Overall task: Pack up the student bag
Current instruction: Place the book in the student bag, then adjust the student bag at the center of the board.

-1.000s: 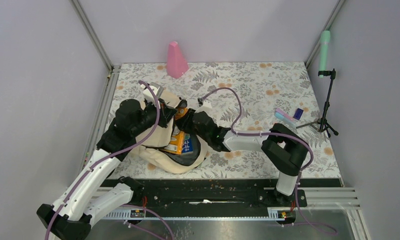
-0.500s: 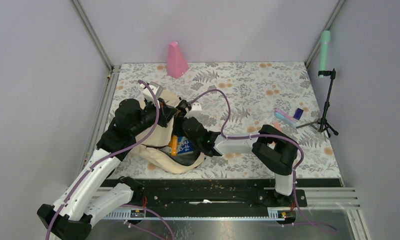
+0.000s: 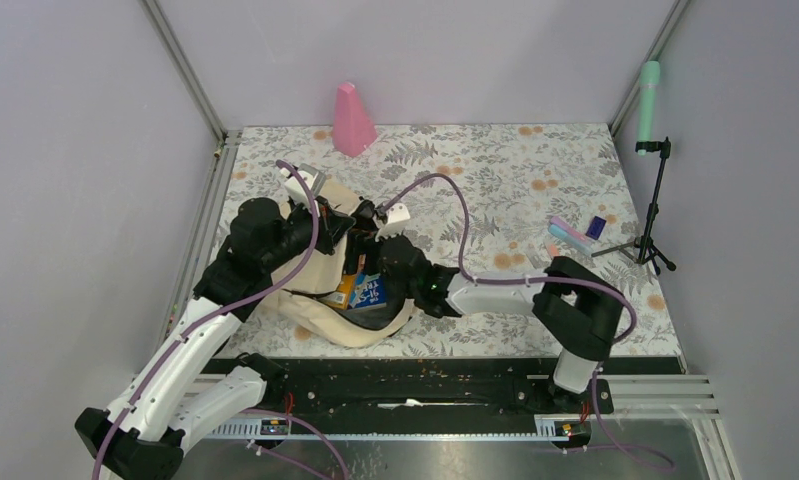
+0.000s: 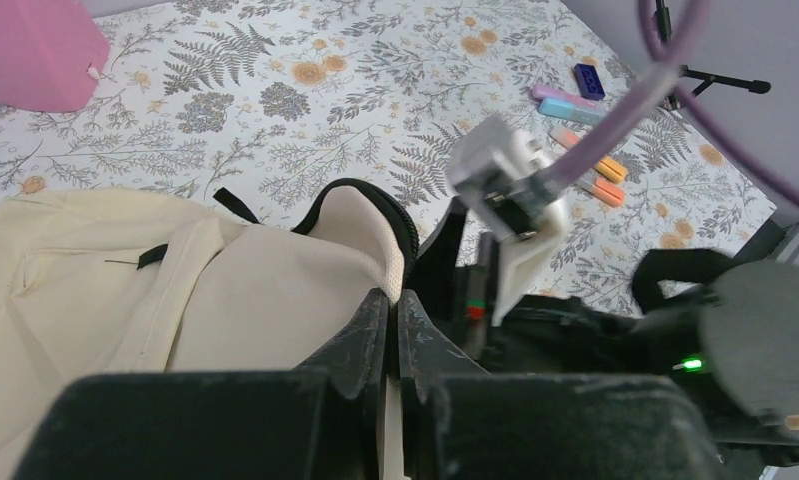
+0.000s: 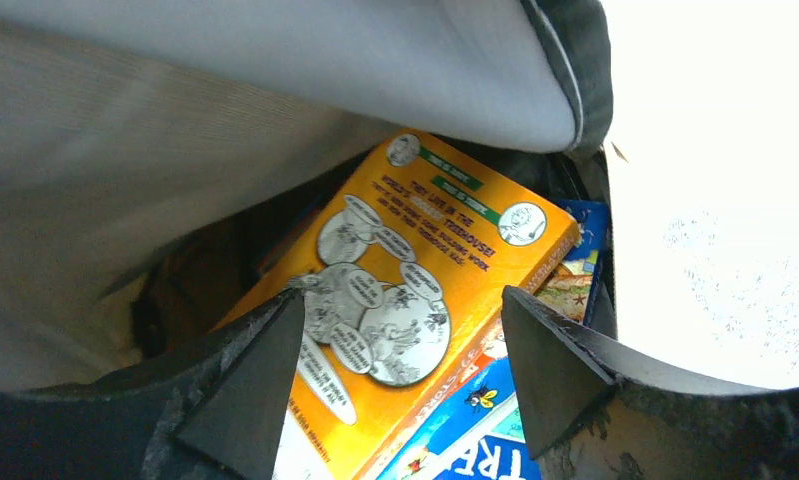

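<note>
In the top view the left arm [image 3: 265, 240] covers the far left part of the student bag [image 3: 325, 322], and the right wrist blocks the bag's mouth. From the right wrist, the spread fingers of the right end effector [image 5: 403, 298] frame an orange book [image 5: 425, 230] inside the bag. The picture's bottom edge cuts this book off, and only a strip shows of the blue book [image 5: 465, 432] beneath it. The bag's depths left of the books are too dark to read, and everything beyond its rim is washed out white. The coloured items [image 3: 575, 233] on the bench [image 3: 495, 170], well right of the bag, are too small to name from above. From the left wrist, the pink cone [image 4: 30, 50] beyond the bag is clipped by the corner.
</note>
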`<control>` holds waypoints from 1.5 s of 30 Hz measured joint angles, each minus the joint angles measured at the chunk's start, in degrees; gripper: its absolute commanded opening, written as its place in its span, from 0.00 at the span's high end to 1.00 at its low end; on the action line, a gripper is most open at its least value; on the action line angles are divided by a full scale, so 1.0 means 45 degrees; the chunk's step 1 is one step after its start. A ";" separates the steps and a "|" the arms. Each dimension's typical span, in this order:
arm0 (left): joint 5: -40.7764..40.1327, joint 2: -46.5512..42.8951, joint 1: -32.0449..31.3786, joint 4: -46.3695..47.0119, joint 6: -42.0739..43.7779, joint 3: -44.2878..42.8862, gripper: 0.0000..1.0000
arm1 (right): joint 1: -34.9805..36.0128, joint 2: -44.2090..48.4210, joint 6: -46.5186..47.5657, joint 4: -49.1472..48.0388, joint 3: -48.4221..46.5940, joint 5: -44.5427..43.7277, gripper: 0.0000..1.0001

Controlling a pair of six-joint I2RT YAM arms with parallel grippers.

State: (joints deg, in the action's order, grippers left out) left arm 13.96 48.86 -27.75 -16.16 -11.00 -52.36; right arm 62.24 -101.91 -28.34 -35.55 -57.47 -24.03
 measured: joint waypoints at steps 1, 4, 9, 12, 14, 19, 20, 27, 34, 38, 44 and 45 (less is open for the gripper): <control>0.0000 0.0000 0.0000 -0.0005 0.0000 0.0010 1.00 | 0.0000 0.0311 0.0141 0.0005 0.0117 0.0175 0.20; -0.0005 0.0000 0.0005 0.0005 0.0000 0.0029 1.00 | 0.0005 0.1307 0.0418 0.0015 0.0549 0.0369 0.19; -0.0015 0.0000 0.0005 0.0005 0.0000 0.0029 1.00 | 0.0005 0.3963 0.0602 0.0316 0.2278 0.0233 0.19; -0.0015 0.0000 0.0005 0.0005 0.0000 0.0029 1.00 | 0.0005 0.5493 0.0466 0.1311 0.3099 -0.0131 0.20; -0.0015 0.0005 0.0005 0.0005 0.0000 0.0029 1.00 | 0.0000 0.6377 0.0238 0.2181 0.3507 -0.0461 0.22; -0.0015 0.0024 0.0005 0.0010 0.0000 0.0029 1.00 | 0.0000 0.7771 -0.0801 0.4507 0.4172 -0.0534 0.26; -0.0015 0.0029 0.0005 0.0010 0.0000 0.0029 1.00 | 0.0000 0.7878 -0.1083 0.4906 0.4245 -0.0403 0.26; -0.0019 0.0204 0.0005 0.0068 0.0010 0.0029 1.00 | -0.0005 0.7116 -0.2132 0.5527 0.4240 0.1331 0.42; -0.0199 0.0223 0.0005 0.0068 0.0155 0.0029 1.00 | 0.0000 0.5027 -0.2715 0.6761 0.2846 0.1889 0.74; -0.0185 0.0223 0.0005 0.0068 0.0228 0.0029 1.00 | -0.0005 0.4998 -0.2880 0.7150 0.2720 0.1700 1.00; 0.0607 0.0272 -0.0131 0.0039 0.0767 0.0029 1.00 | -0.0015 0.5377 -0.1214 0.8825 0.1365 0.0384 1.00; 0.0748 0.0316 -0.0287 0.0053 0.0840 0.0029 1.00 | -0.0034 0.5610 -0.0729 0.9068 0.1015 0.0087 1.00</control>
State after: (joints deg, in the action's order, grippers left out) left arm 17.32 50.28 -29.04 -15.92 -7.22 -52.23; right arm 62.08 -76.66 -31.62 5.26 -52.90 -23.64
